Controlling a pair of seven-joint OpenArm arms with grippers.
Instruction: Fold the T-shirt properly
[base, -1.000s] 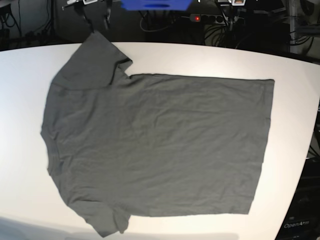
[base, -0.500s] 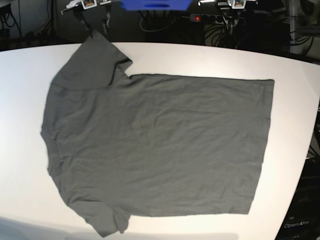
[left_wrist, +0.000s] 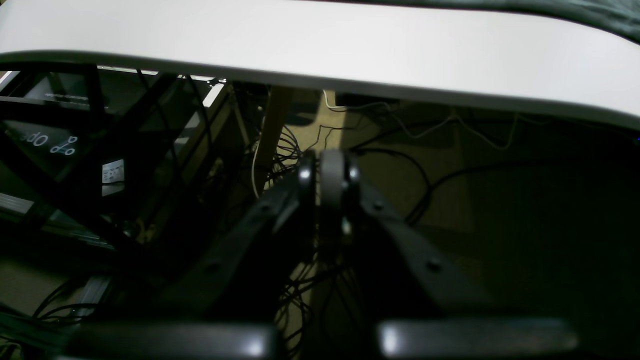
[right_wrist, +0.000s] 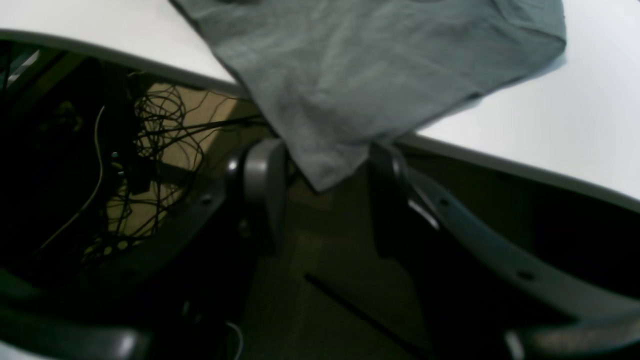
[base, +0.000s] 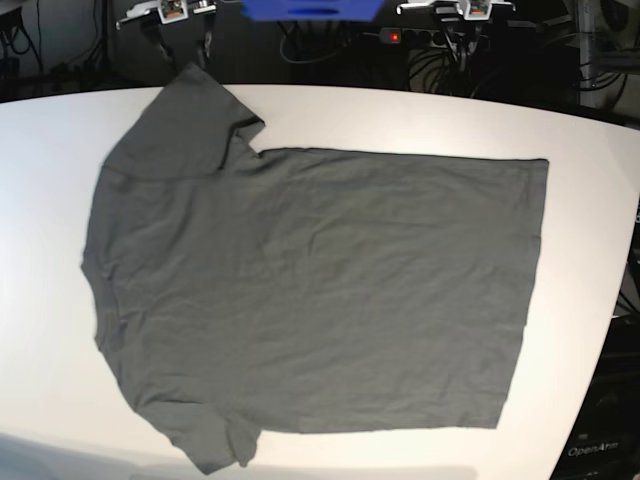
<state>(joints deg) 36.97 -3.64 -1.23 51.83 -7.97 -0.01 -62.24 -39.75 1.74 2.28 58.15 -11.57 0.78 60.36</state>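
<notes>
**T-shirt spread flat, one sleeve tip over the far edge**

The T-shirt (base: 310, 290) lay spread flat on the white table (base: 40, 200), wrinkled across its body, filling most of the surface. In the base view its hem ran down that view's right side and its shoulders sat toward the left. One sleeve pointed toward the far edge at the upper left; the other lay at the near edge, lower left.

The right tool (right_wrist: 325, 195) hung below and just beyond the table's far edge, its two fingers parted. In the right wrist view, the tip of the far sleeve drooped over the table rim and hung in the gap between those fingers (right_wrist: 262, 180). The fabric seemed to touch neither finger, though the dim view made this hard to judge, and the tool was not clamped on it. Loose cables (right_wrist: 165, 120) lay on the floor below.

The left tool (left_wrist: 327, 175) was clenched, its fingertips pressed together with nothing between them. It also sat off the table, below the rim, which ran across the top of the left wrist view. Only a dark sliver of the shirt showed at that view's upper right corner. More cables and a table leg (left_wrist: 272, 125) stood behind the tool.
</notes>
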